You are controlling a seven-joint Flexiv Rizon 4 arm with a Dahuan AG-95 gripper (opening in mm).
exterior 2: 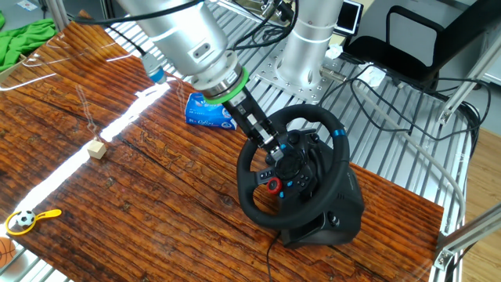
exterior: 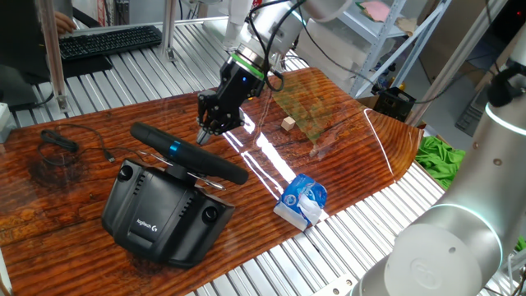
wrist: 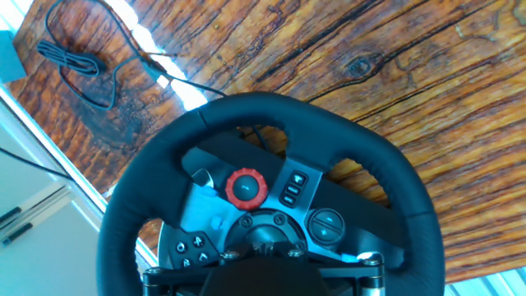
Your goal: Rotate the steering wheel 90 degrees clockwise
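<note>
The steering wheel (exterior: 189, 156) is a black rim with a small blue mark (exterior: 174, 149) and silver spokes, on a bulky black Logitech base (exterior: 160, 218). In the other fixed view the rim (exterior 2: 258, 207) faces the arm, with the blue mark (exterior 2: 339, 133) at the upper right. My gripper (exterior: 203, 133) hangs just behind the rim; its fingers look closed together and hold nothing. In the other fixed view the gripper (exterior 2: 274, 147) is right at the wheel's hub, by the button cluster. The hand view shows the rim (wrist: 271, 111) and red dial (wrist: 246, 189) close up; my fingertips are hidden.
A blue-and-white packet (exterior: 302, 200) lies right of the wheel near the table edge. A small wooden block (exterior: 288, 123) sits further back. A black cable (exterior: 62, 141) lies left. A black keyboard (exterior: 111, 39) is on the far table. A yellow toy (exterior 2: 27, 219) lies at the table corner.
</note>
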